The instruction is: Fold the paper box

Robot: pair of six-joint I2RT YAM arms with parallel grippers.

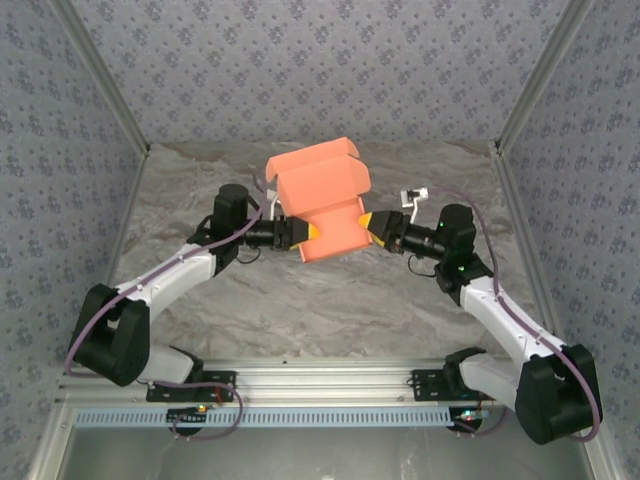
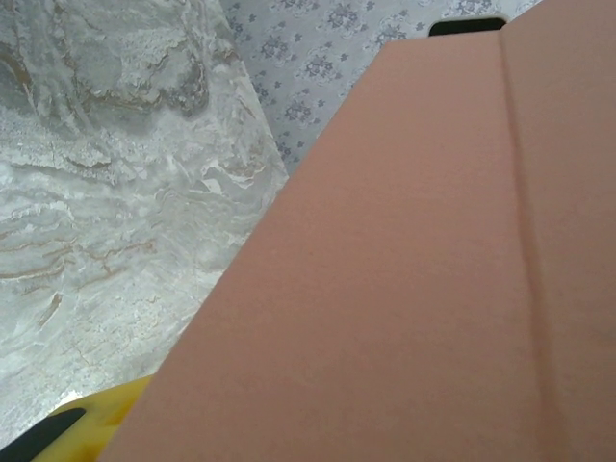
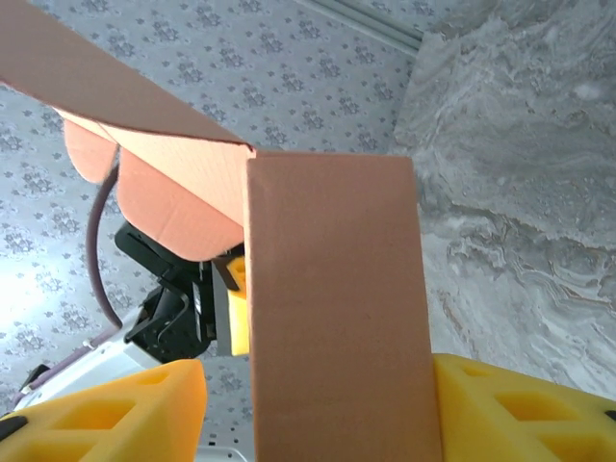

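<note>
The paper box [image 1: 320,195] sat in the middle of the frame. The left fingers [image 1: 310,232] pinched its left edge. The right fingers [image 3: 125,414] stood open around one flap.

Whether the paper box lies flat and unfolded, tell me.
No: the paper box has side walls raised and a flap bent up.

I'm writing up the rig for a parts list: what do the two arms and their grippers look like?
The left arm and right arm have white links between bulky black joints. A purple cable runs along each. The left gripper and right gripper are black with chunky yellow fingers.
</note>
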